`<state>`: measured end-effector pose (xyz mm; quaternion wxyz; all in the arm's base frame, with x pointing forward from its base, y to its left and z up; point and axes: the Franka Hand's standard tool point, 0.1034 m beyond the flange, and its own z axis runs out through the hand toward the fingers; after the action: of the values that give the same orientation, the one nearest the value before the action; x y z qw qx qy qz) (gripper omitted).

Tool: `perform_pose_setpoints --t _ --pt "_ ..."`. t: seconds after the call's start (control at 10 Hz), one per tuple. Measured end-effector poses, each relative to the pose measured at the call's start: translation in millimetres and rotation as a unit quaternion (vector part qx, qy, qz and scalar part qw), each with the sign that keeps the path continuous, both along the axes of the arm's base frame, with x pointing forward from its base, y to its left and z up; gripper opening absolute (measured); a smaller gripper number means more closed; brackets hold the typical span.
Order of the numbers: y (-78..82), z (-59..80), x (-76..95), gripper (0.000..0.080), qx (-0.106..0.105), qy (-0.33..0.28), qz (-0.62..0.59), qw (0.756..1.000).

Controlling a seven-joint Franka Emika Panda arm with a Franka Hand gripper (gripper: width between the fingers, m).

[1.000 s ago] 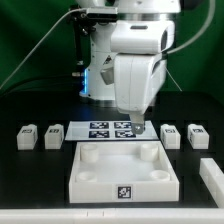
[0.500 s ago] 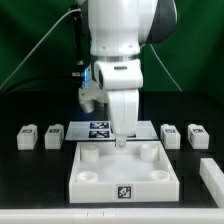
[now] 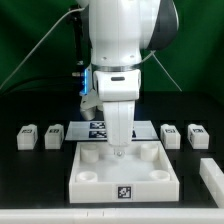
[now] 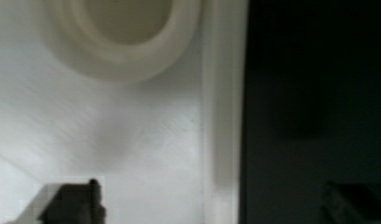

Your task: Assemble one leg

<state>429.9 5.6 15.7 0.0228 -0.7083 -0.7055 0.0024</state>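
Observation:
Four legs, small white blocks with tags, stand in a row on the black table: two at the exterior view's left (image 3: pixel 27 136) (image 3: pixel 54 134) and two at the right (image 3: pixel 170 134) (image 3: pixel 196 134). My gripper (image 3: pixel 119 151) hangs low over the back wall of the large white square piece (image 3: pixel 90 176), midway between its back corner sockets. It is open and empty. In the wrist view my gripper (image 4: pixel 205 205) straddles the piece's wall (image 4: pixel 222 120). One dark fingertip (image 4: pixel 71 203) is over the white floor; the other is barely visible against the black table. A round socket (image 4: pixel 116 35) shows.
The marker board (image 3: pixel 98 128) lies behind the square piece, partly hidden by my arm. Another white part (image 3: pixel 212 177) lies at the exterior view's right edge. A green backdrop stands behind the table.
My gripper has moved toward the exterior view's left and forward, from above the marker board's right end down to the square piece's back wall. The legs have not moved.

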Motion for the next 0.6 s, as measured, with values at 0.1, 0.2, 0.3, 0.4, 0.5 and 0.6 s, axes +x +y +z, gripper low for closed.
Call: perform_pose_setpoints --t 0.1,0.2,0.3,0.4,0.5,0.6 --pt "0.0 -0.1 0.0 0.0537 0.000 0.000 0.000 1.000" --pt "-0.2 -0.1 -0.1 0.0353 0.000 0.000 0.000 1.000" --pt "-0.2 -0.2 -0.2 0.0217 0.000 0.000 0.000 1.000" --pt "-0.3 -0.4 -0.3 0.0217 0.000 0.000 -0.001 1.000" --pt "-0.3 0.0 0.4 0.0059 0.000 -0.001 -0.001 1.000" --pt "-0.3 0.0 0.5 0.0056 0.000 -0.001 -0.001 1.000"
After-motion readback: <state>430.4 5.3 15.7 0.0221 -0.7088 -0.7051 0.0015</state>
